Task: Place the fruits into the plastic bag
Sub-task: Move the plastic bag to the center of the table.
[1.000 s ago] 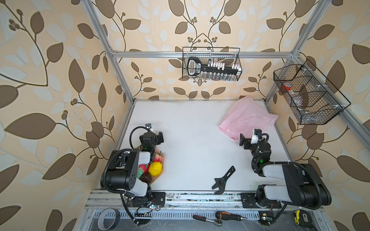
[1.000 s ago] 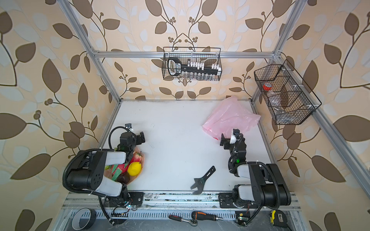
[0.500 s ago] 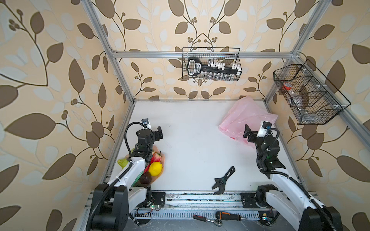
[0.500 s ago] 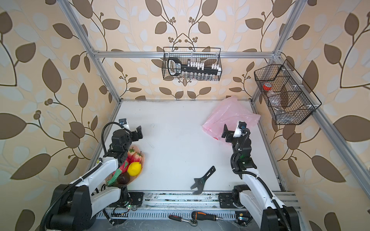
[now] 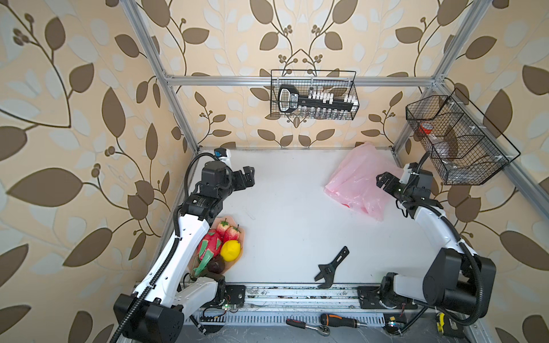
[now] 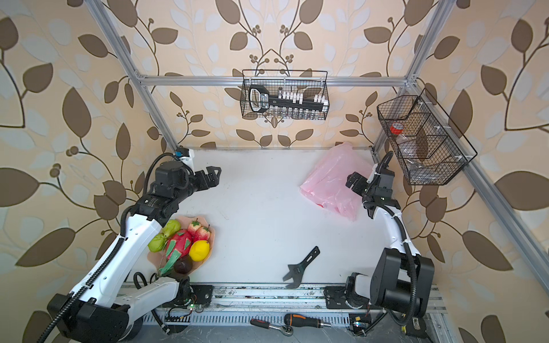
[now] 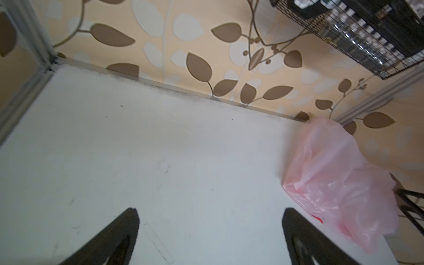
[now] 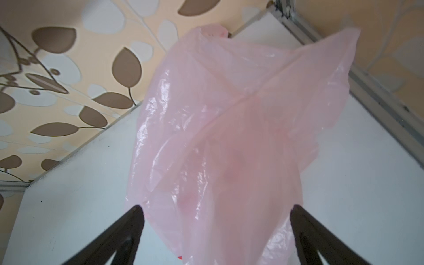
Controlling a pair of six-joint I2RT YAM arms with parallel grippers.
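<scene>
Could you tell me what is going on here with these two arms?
Two robot arms are set to put the fruits into the plastic bag. Nothing is held: the left gripper and the right gripper both stand open. The fruits lie piled on a peach plate near the left arm's base; the right gripper hovers at the bag's edge, the left above the table.

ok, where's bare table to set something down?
Free: middle of the white tabletop, between the peach faceted plate and crinkly pink plastic bag; also the back-left strip beyond the left gripper. Crowded: toy fruits piled front-left, right gripper at the bag, black flat wrench front-centre.
</scene>
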